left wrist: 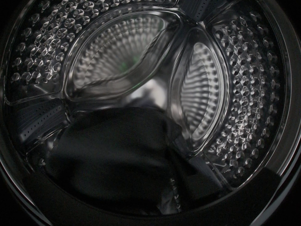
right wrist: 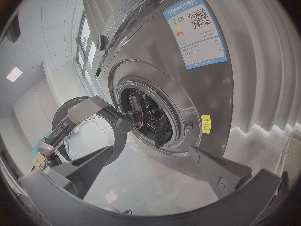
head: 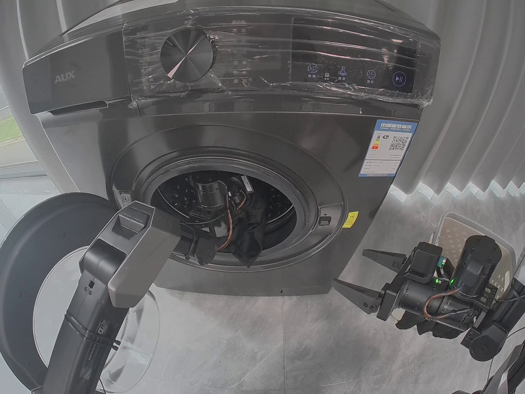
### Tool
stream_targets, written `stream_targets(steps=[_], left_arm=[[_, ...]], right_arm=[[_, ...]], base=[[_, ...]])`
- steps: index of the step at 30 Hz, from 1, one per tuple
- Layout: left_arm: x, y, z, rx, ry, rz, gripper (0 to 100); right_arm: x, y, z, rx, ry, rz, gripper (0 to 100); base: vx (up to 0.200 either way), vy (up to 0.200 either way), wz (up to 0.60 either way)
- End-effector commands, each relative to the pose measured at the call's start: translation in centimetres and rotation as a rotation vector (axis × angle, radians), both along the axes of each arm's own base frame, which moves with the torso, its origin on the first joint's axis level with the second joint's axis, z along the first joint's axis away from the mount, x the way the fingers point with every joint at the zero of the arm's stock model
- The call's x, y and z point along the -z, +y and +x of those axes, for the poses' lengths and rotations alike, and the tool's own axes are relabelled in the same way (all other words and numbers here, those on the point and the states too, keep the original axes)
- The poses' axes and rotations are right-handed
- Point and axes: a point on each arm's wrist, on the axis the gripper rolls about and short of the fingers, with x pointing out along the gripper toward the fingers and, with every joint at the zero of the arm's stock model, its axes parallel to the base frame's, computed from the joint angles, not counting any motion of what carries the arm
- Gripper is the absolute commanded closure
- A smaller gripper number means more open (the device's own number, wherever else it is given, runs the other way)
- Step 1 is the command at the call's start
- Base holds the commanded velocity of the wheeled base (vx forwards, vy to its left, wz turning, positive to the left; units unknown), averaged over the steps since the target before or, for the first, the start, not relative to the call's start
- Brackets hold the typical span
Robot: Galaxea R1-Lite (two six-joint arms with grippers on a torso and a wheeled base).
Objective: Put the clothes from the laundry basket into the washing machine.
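Observation:
The grey washing machine (head: 229, 121) stands with its round door (head: 33, 258) swung open to the left. My left arm (head: 131, 247) goes through the opening, its wrist (head: 210, 192) inside the drum (left wrist: 244, 79). A black garment (head: 249, 236) hangs partly over the lower rim of the opening, and in the left wrist view the dark cloth (left wrist: 109, 148) lies on the drum's bottom. My right gripper (head: 350, 268) is open and holds nothing, low at the machine's front right corner. The white laundry basket (head: 454, 231) stands on the floor behind it.
A pleated white curtain (head: 481, 110) hangs behind and to the right of the machine. Bare grey tiled floor (head: 262, 340) lies in front of the machine, between the open door and my right arm.

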Motion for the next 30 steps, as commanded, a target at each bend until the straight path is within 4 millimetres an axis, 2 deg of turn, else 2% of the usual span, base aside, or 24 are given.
stream_targets(steps=[1,3,5,13,14,17,30], left_arm=[[-0.8,0.6,-1.7,-0.018,0.065,0.038,0],[-1.5,1.6,-4.1,-0.010,0.172,0.091,0],[-1.2,1.9,-5.8,0.016,0.268,0.135,0],[-2.0,2.4,-8.1,0.043,0.311,0.167,0],[-1.2,1.9,-9.7,0.092,0.357,0.192,0],[0.2,1.4,-10.8,0.155,0.398,0.210,0],[4.6,0.1,-9.9,0.180,0.439,0.225,0]], right_arm=[[0.0,0.0,0.0,-0.001,0.001,0.000,0],[0.0,0.0,0.0,-0.001,0.001,0.000,0],[0.0,0.1,0.0,-0.004,0.000,0.000,0],[0.0,0.3,-0.2,-0.015,0.001,0.000,0],[0.0,0.3,-0.2,-0.015,0.002,0.001,0],[0.0,0.3,-0.2,-0.015,0.002,0.001,0],[0.1,0.5,-0.3,-0.025,0.005,-0.001,0]], base=[[0.000,0.000,0.00],[0.000,0.000,0.00],[0.000,0.000,0.00],[0.000,0.000,0.00],[0.000,0.000,0.00],[0.000,0.000,0.00],[0.000,0.000,0.00]])
